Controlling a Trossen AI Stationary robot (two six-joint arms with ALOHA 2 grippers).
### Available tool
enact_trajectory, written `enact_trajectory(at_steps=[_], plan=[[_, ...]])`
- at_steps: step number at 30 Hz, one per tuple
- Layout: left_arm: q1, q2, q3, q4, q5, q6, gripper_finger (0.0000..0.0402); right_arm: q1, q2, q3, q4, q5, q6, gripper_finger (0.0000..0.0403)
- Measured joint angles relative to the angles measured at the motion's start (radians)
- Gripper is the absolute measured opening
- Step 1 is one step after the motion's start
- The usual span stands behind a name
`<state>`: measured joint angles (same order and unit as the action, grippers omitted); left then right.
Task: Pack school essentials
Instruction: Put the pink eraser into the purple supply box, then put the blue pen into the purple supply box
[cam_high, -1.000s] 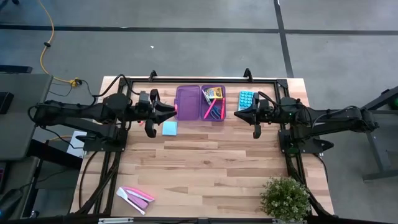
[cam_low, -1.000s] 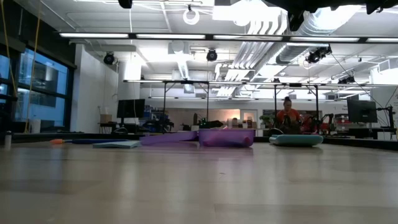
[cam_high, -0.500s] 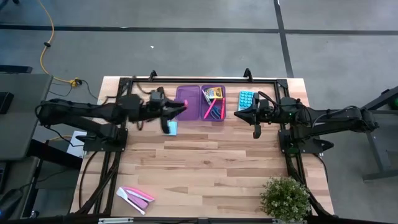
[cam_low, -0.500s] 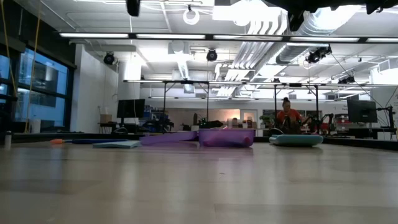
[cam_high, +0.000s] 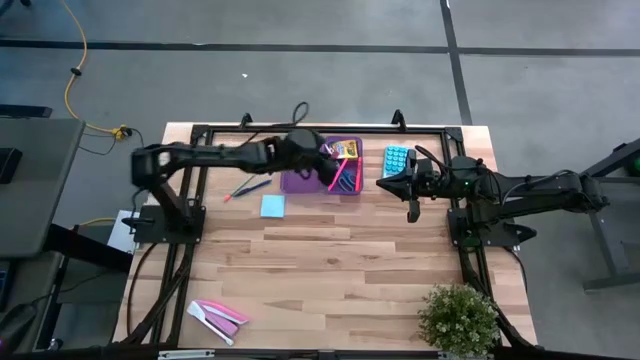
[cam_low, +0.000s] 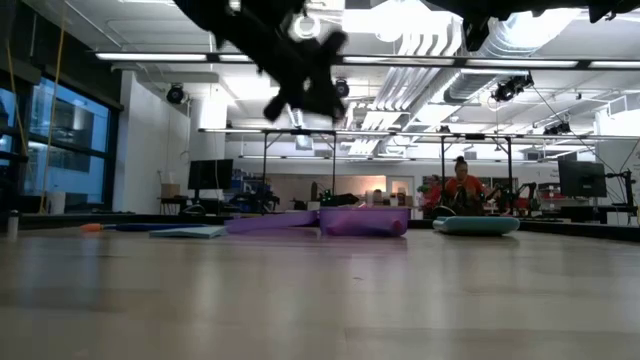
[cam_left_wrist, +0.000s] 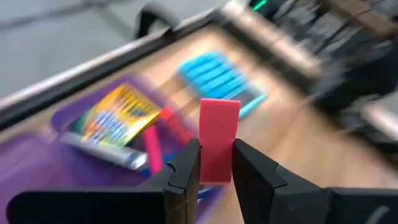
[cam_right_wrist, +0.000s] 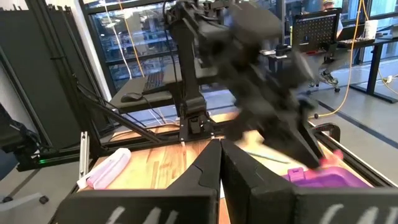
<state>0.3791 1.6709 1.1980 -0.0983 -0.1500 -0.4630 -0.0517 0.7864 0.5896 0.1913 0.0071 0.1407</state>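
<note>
- Standing open on the table (cam_high: 330, 250), the purple case (cam_high: 300, 181) serves as landmark; inside it lie the yellow crayon box (cam_high: 343, 149) and pink markers (cam_high: 341, 177); the calculator (cam_high: 396, 160) sits just beside it on the right arm's side.
- Reaching over the case, the left end effector (cam_left_wrist: 216, 163) is clamped on the small pink eraser (cam_left_wrist: 218, 149), which stands upright between the fingers, above the case's filled half.
- The right end effector (cam_right_wrist: 219, 163) waits above the calculator's front edge, fingers together.
- The light-blue notepad (cam_high: 272, 206) lies on the table just in front of the case; likely light and flat, best taken by an edge; the pencils (cam_high: 245, 188) lie beside the case on the left arm's side; thin, stiff, prone to roll.
- The eraser looks light, slightly soft and grippy; a mid-body pinch suits it.
</note>
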Motion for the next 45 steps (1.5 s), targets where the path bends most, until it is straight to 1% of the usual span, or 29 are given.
enact_trajectory(at_steps=[3, 6, 9, 12, 14, 20, 27, 35, 39, 45], plan=[[0.026, 0.087, 0.018, -0.045, 0.005, -0.039, 0.0074, 0.000, 0.000, 0.000, -0.002, 0.000, -0.002, 0.0000], [0.035, 0.157, 0.018, -0.042, 0.010, -0.102, 0.0074, 0.000, 0.000, 0.000, -0.013, 0.000, -0.002, 0.0000], [0.040, 0.205, 0.019, -0.028, 0.018, -0.162, 0.0074, 0.000, 0.000, 0.000, -0.025, 0.000, -0.001, 0.0000], [0.040, 0.237, 0.020, 0.007, 0.017, -0.173, 0.0074, 0.000, 0.000, 0.000, -0.030, 0.000, 0.000, 0.0000], [0.040, 0.250, 0.020, 0.012, 0.010, -0.175, 0.0074, 0.000, 0.000, 0.000, -0.030, 0.000, 0.000, 0.0000], [0.040, 0.280, 0.020, 0.018, -0.036, -0.252, 0.0074, 0.000, 0.000, 0.000, -0.030, 0.000, 0.001, 0.0000], [0.040, 0.305, 0.020, 0.013, -0.038, -0.328, 0.0074, 0.000, 0.000, 0.000, -0.030, 0.000, 0.001, 0.0000], [0.039, 0.311, 0.019, 0.012, -0.039, -0.352, 0.0075, 0.000, 0.000, 0.000, -0.030, 0.000, 0.001, 0.0000], [0.039, 0.311, 0.019, 0.007, -0.039, -0.356, 0.0090, 0.000, 0.000, 0.000, -0.030, 0.000, 0.001, 0.0000], [0.043, 0.311, 0.019, -0.007, -0.042, -0.350, 0.0130, 0.000, 0.000, 0.000, -0.030, 0.000, 0.001, 0.0000]])
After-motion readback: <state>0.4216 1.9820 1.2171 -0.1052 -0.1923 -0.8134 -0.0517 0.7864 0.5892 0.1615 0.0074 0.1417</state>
